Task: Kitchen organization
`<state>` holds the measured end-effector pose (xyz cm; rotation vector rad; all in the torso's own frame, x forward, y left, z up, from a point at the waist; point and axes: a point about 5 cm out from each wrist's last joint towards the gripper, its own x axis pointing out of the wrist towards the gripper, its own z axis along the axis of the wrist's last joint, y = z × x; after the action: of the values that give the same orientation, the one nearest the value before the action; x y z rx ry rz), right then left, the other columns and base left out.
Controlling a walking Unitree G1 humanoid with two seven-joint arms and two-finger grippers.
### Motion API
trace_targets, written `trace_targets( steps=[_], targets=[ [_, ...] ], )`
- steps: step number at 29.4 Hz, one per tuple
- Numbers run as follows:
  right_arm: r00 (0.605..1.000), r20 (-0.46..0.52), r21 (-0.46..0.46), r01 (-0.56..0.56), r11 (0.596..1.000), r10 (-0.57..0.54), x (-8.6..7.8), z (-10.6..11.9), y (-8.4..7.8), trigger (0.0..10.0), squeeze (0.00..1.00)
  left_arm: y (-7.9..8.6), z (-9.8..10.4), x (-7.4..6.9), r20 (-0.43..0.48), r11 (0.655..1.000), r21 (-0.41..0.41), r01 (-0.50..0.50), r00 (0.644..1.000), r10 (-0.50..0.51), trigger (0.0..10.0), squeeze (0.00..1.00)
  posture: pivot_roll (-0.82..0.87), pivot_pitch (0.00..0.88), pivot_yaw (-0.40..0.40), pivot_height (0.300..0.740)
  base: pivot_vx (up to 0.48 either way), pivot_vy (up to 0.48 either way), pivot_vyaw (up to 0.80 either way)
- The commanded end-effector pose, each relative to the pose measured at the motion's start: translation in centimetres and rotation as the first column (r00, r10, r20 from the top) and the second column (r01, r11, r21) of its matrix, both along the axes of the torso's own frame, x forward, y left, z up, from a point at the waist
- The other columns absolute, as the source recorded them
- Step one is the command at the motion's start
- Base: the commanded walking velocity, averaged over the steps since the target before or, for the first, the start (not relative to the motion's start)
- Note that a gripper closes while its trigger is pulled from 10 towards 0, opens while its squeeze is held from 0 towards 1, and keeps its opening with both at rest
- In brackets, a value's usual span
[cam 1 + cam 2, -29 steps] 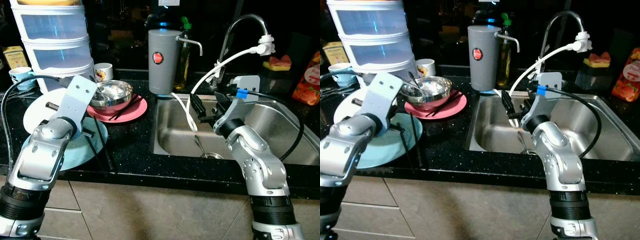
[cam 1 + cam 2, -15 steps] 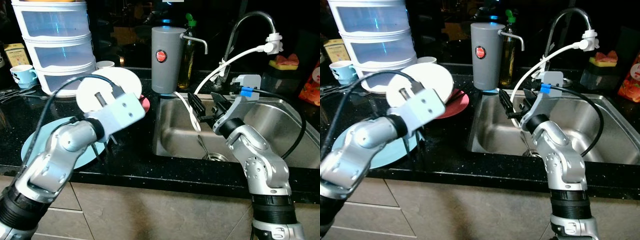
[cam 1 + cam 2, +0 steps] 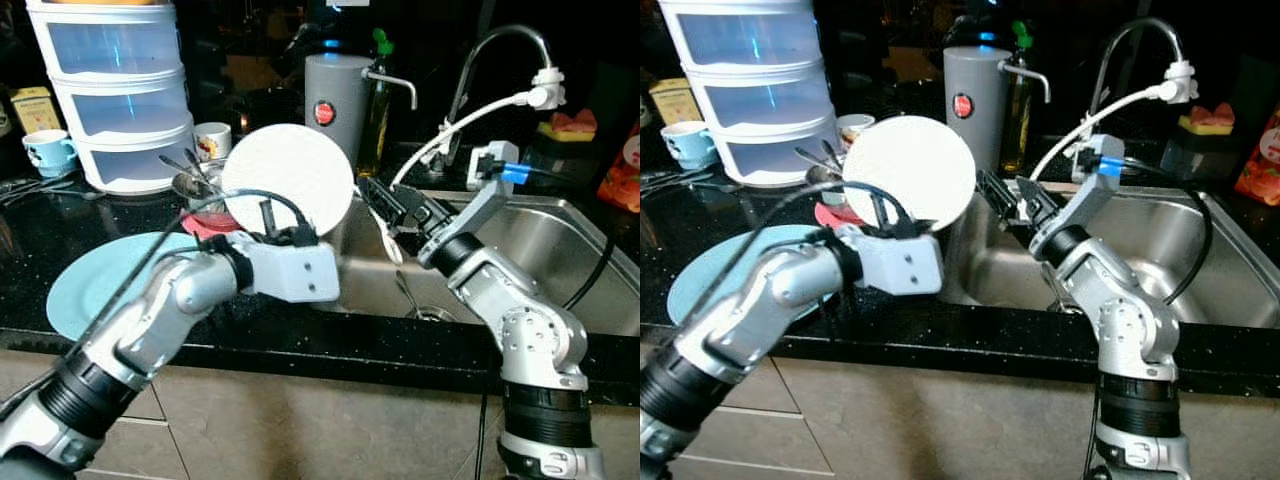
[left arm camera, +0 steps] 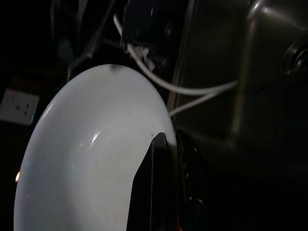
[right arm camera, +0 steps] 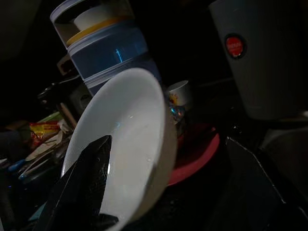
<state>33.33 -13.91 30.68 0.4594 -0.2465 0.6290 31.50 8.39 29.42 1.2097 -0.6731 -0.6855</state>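
A round white bowl (image 3: pixel 288 178) stands on edge in the air over the counter's rim beside the sink (image 3: pixel 570 250). My left gripper (image 3: pixel 268 215) is shut on its lower rim; the left wrist view has the black fingers (image 4: pixel 161 187) clamped over the bowl (image 4: pixel 91 163). My right gripper (image 3: pixel 385 205) is open, just off the bowl's right edge above the sink. In the right wrist view the bowl's rim (image 5: pixel 154 159) lies between the spread fingers (image 5: pixel 86 187), and I cannot tell whether they touch it.
A light blue plate (image 3: pixel 95 290) lies on the black counter at the left. Behind it are a pink plate (image 3: pixel 205 224), a metal bowl with spoons (image 3: pixel 190 186), stacked plastic drawers (image 3: pixel 110 90) and mugs (image 3: pixel 212 140). A grey canister (image 3: pixel 335 95), faucet (image 3: pixel 500 45) and white hose (image 3: pixel 450 125) stand behind the sink.
My left arm has carried the white bowl from the left of the counter rightward to the sink's edge. The right gripper has swung left to meet it.
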Motion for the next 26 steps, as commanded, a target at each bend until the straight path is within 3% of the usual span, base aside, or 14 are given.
trace_targets(
  steps=[1,9,26],
  targets=[
    [1.0,-0.01,0.006,-0.006,1.0,0.006,-0.12,0.07,0.05,10.0,0.0,-1.13,-0.81,-0.54,0.003,0.998,0.033,0.062,0.998,-0.062,10.0,0.0,0.07,0.078,-0.029,0.74,0.0,0.0,0.0],
    [1.0,-0.031,-0.008,-0.003,1.0,0.002,-0.08,-0.23,-0.02,10.0,0.0,-2.09,-0.84,-0.59,0.023,0.994,0.012,0.107,0.994,-0.107,10.0,0.0,0.07,0.078,-0.028,0.74,0.0,0.0,0.0],
    [0.999,-0.04,-0.01,0.011,1.0,-0.012,-0.1,-0.21,-0.14,10.0,0.0,-1.56,-0.25,0.24,0.043,0.996,-0.022,0.081,0.996,-0.08,10.0,0.0,0.07,0.088,-0.029,0.74,0.0,0.0,0.0]
  ],
)
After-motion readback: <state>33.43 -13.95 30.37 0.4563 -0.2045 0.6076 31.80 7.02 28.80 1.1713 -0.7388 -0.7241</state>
